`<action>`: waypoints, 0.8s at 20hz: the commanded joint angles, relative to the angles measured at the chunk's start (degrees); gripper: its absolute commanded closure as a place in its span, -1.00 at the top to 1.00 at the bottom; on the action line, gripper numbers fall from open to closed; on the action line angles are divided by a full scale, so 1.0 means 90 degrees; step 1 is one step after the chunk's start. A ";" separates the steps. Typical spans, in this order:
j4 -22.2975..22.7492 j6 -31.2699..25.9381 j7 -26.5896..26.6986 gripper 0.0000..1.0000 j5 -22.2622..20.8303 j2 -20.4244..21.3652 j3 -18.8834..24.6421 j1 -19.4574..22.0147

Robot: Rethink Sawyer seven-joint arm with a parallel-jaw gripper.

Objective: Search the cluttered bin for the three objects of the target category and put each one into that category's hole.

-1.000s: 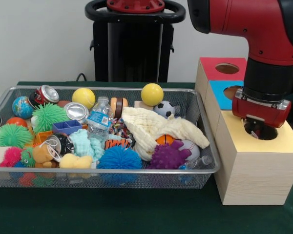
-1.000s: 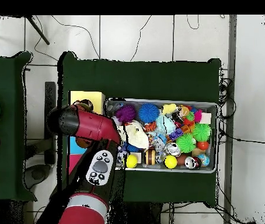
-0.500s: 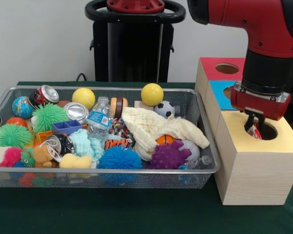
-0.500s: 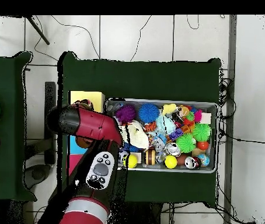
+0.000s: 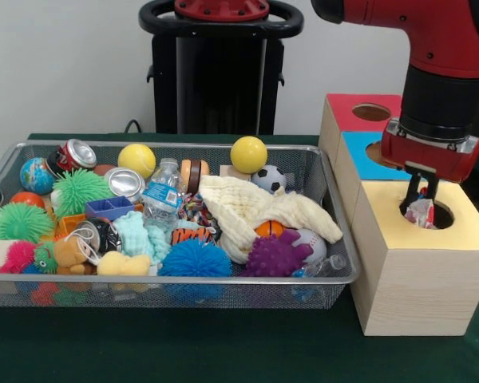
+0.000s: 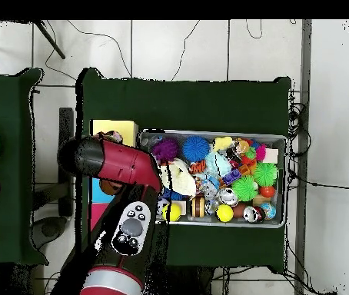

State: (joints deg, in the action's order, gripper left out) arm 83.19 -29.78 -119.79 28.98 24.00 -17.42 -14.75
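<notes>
1. The item in hand is a small crumpled piece [image 5: 421, 212], pale with red and blue marks. It hangs at the rim of the yellow box's hole [image 5: 429, 214]. Its exact kind cannot be read from the front view; it looks like a wrapper or a small packet.
2. Handling judgement: the item appears light, thin and easily crushed. A light pinch should be enough. It is likely slippery if it is foil or film, so a hold across a folded edge would be the safer place to take it.
3. The gripper [image 5: 422, 201] stands directly above the hole in the yellow box [image 5: 415, 263]. Its two fingers [image 5: 415, 188] are drawn close together and pinch the top of the crumpled piece. The lower part of the piece sits just inside the hole's mouth.
4. In the overhead view, the arm [image 6: 116, 164] covers part of the boxes, so the gripper and the piece are hard to make out there.
5. The wire bin [image 5: 339, 275] sits just beside the yellow box and is full of toys. A cream cloth [image 5: 247, 209] lies over several of them and may hide further items of the wanted kind.
6. Risk judgement: a light, flat piece may cling to a finger on release or catch on the hole's rim.
</notes>
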 commanded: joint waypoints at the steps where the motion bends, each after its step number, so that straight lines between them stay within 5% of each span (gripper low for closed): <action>1: 0.0174 -0.0803 -0.1448 -1.00 0.0031 0.0120 0.0223 0.0001; 11: 0.0257 -0.0621 -0.1478 -1.00 0.0095 0.0133 0.0274 0.0029; 12: 0.0266 -0.0595 -0.1469 1.00 0.0091 0.0137 0.0276 0.0027; 16: 0.0292 -0.0520 -0.1458 1.00 0.0112 0.0146 0.0308 0.0018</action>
State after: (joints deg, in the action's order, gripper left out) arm 82.97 -30.28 -119.79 29.11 25.09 -17.43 -14.91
